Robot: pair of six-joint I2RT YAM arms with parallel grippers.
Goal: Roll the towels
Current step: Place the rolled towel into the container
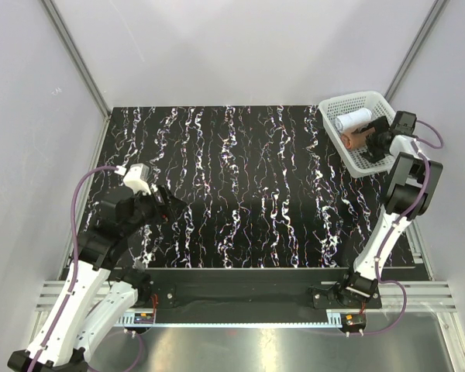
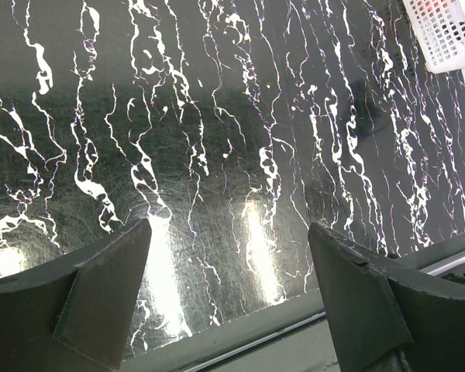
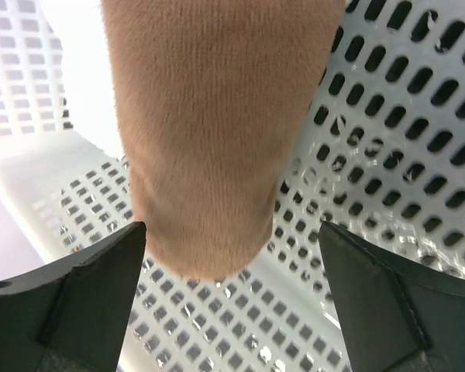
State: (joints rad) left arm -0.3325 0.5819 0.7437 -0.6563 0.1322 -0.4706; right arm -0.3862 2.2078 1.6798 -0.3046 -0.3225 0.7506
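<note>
Far to the left of the white mesh basket (image 1: 353,98), the left gripper (image 2: 229,232) hung high over the black marbled table (image 1: 240,178), with its fingers wide apart and nothing between them. I judged little danger from that side, as no cloth lay near it.

The danger, I think, was at the basket itself. The right gripper (image 3: 231,232) reached down inside it, its fingers spread open on both sides of the brown rolled towel (image 3: 217,116) and not pressing it. The left finger (image 3: 101,279) stood very close to the fuzzy surface, perhaps touching it; the other finger was clearly apart from it. If the arm lifted out at an angle, that near finger might catch the soft pile and pull the outer layer, so the roll could loosen or tip up against the basket wall. A careless move might also hook a finger in the holes of the mesh and shift the light plastic basket.

The basket held both towels. The white rolled towel (image 1: 353,121) lay in its far part, a tidy short cylinder. The brown one lay in the nearer part, just beside it, under the right gripper. Whether the two rolls touched, I could not tell. Judging from this, the rolling seemed done.
</note>
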